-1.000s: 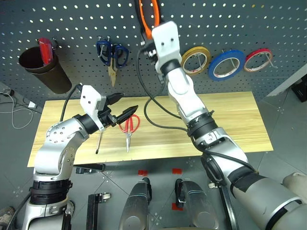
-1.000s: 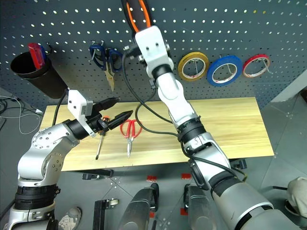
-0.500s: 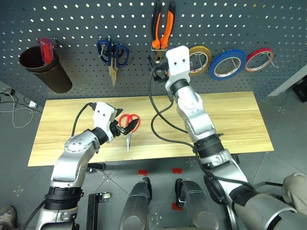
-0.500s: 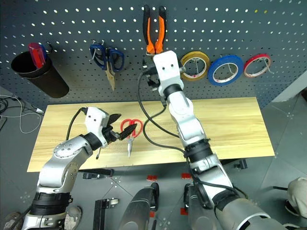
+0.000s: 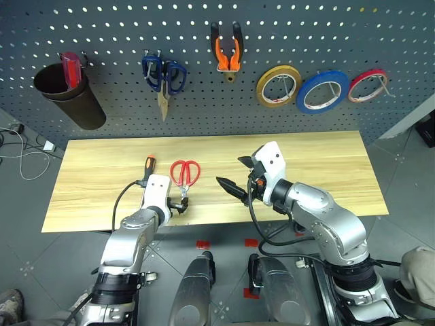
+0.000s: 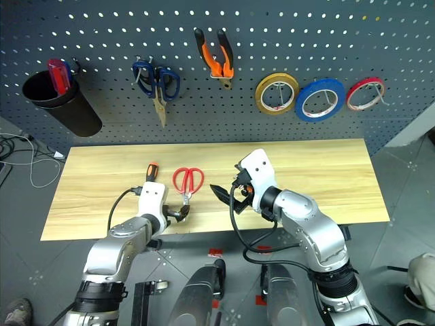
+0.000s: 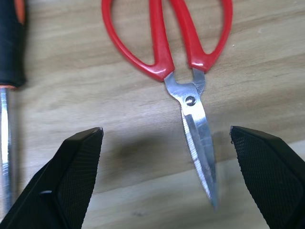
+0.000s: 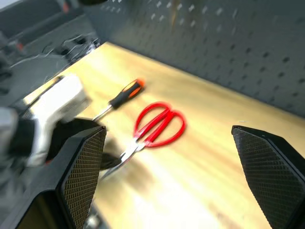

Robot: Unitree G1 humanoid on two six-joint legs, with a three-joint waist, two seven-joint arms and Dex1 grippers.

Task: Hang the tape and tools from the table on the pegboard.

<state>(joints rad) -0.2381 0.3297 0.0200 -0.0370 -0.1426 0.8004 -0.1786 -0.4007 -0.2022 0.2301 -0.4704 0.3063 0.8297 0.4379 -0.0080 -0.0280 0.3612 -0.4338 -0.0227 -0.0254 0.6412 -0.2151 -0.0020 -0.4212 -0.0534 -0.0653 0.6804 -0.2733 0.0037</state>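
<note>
Left gripper (image 7: 167,181) spread wide, low over red-looped scissors (image 5: 183,175), fingers astride the blade tips near the table (image 5: 326,163) front edge. Screwdriver (image 5: 148,170) just beside. Right gripper (image 5: 234,175) likewise spread, empty, above mid-table. Pliers (image 5: 227,53) and blue tape (image 5: 322,92) hanging on pegboard (image 5: 109,27).

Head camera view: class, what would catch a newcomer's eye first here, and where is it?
Probably the red scissors lying flat on the light wood table, blades towards the near edge, with the open left gripper poised at the blade tips. Next, the bright row on the pegboard: orange pliers top centre, then yellow, blue tape and red rings to their right.
</note>
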